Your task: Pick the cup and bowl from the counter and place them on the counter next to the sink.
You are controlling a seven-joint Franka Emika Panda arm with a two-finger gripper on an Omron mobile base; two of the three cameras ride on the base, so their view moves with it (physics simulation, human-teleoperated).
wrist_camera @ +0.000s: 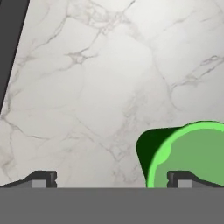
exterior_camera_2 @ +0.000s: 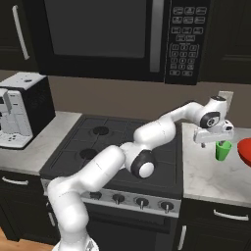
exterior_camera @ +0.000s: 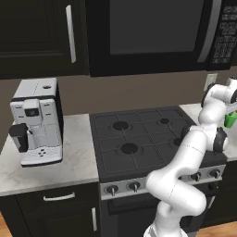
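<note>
gripper point(wrist_camera: 111, 178) wide open above cup point(wrist_camera: 188, 155), empty

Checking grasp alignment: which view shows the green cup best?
Right base view: the cup stands whole on the counter under the open gripper. Hand view catches its rim, cut off. Left base view shows a sliver behind the arm.

Under the gripper point(wrist_camera: 111, 179) lies the counter point(wrist_camera: 87, 87) — polished-looking white marble with faint grey veins, smooth. The cup point(wrist_camera: 192, 153) just below one fingertip looks like plain green plastic, smooth and matt. Beyond it, the bowl point(exterior_camera_2: 246, 152) is red — glossy.
</note>
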